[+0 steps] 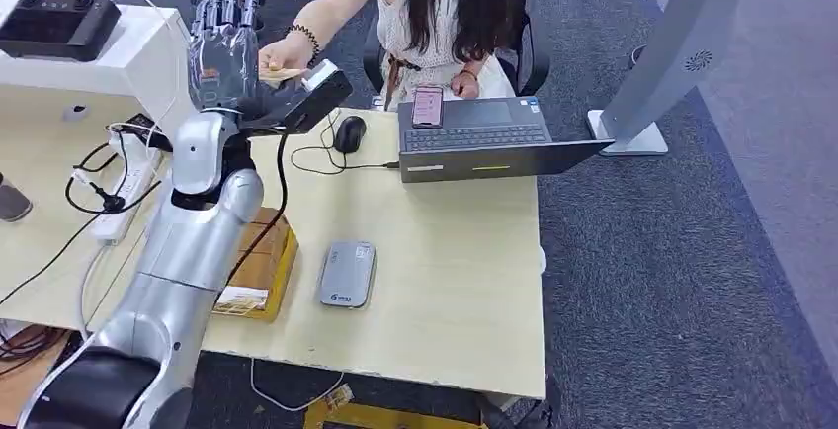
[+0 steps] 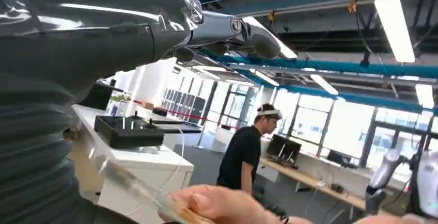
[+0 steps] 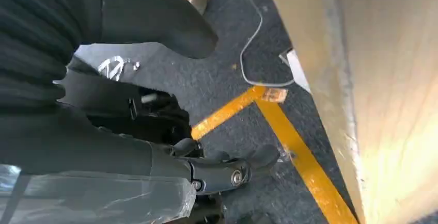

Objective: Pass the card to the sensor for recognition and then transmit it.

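Note:
My left hand [image 1: 225,48] is raised above the table's far left, fingers [image 2: 232,28] straight and spread, nothing between them. Right beside its palm, a person's hand [image 1: 284,53] holds the thin tan card [image 1: 288,74]. In the left wrist view the person's fingertips [image 2: 217,206] pinch the card [image 2: 134,185], whose other end lies close to the base of my hand. The flat grey sensor [image 1: 348,273] lies on the table in front. My right hand [image 3: 227,170] hangs beside the table edge over the floor, fingers loosely stretched and holding nothing.
The person sits behind the wooden table [image 1: 464,281]. On it are an open laptop [image 1: 474,142] with a phone [image 1: 427,106], a black mouse [image 1: 348,133], a brown box [image 1: 259,266] and a power strip with cables [image 1: 124,202]. A white stand [image 1: 99,58] is at the right.

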Controlling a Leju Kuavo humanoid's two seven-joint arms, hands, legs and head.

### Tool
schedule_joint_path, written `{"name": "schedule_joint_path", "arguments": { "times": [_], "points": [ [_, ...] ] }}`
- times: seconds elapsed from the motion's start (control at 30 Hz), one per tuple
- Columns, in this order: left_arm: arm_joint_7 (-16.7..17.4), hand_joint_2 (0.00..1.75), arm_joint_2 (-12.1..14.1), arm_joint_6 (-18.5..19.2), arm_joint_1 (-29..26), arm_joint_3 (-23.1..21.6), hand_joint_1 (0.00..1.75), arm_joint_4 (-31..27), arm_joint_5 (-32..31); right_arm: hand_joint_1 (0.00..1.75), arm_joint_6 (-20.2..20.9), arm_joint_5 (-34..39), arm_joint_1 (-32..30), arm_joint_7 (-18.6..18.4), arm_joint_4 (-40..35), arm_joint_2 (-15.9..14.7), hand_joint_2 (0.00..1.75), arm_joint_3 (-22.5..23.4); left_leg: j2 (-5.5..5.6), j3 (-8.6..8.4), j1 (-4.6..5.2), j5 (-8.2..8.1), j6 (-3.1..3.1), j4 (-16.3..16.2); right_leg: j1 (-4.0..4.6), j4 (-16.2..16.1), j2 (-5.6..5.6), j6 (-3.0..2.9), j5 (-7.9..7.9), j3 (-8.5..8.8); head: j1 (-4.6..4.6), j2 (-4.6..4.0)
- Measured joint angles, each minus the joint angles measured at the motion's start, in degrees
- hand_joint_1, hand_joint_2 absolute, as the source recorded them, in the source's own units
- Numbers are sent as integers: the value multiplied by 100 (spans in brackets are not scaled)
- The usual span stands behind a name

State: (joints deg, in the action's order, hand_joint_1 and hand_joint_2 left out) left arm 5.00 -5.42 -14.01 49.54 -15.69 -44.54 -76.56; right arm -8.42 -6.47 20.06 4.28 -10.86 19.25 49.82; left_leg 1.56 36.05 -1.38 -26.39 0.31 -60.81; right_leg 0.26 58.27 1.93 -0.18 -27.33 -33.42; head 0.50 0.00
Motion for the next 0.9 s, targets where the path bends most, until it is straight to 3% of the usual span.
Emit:
{"name": "schedule_joint_path", "arguments": {
  "times": [0.3, 0.33, 0.9],
  "points": [
    [15, 175, 83, -212, 201, -85, 0, 1074, -35, 0, -42, 196, 1, -131, 44, -2, 175, -291, -22, 2, 0, 0, -1, 12, 0, 3, 23, -2, 0, -17, 2, 0],
    [9, 175, 98, -238, 202, -85, 175, 1120, -35, 0, -41, 227, 3, -142, 44, -2, 175, -313, -22, 1, 0, 0, -2, 12, 0, 5, 24, -2, 0, -17, 2, 0],
    [-175, 175, 195, -348, 181, -85, 175, 1455, 72, 0, -48, 531, 8, -151, 42, -2, 175, -510, -22, 2, 0, 4, -8, 13, 0, 12, 24, -5, 0, -22, 2, 0]
  ]
}}
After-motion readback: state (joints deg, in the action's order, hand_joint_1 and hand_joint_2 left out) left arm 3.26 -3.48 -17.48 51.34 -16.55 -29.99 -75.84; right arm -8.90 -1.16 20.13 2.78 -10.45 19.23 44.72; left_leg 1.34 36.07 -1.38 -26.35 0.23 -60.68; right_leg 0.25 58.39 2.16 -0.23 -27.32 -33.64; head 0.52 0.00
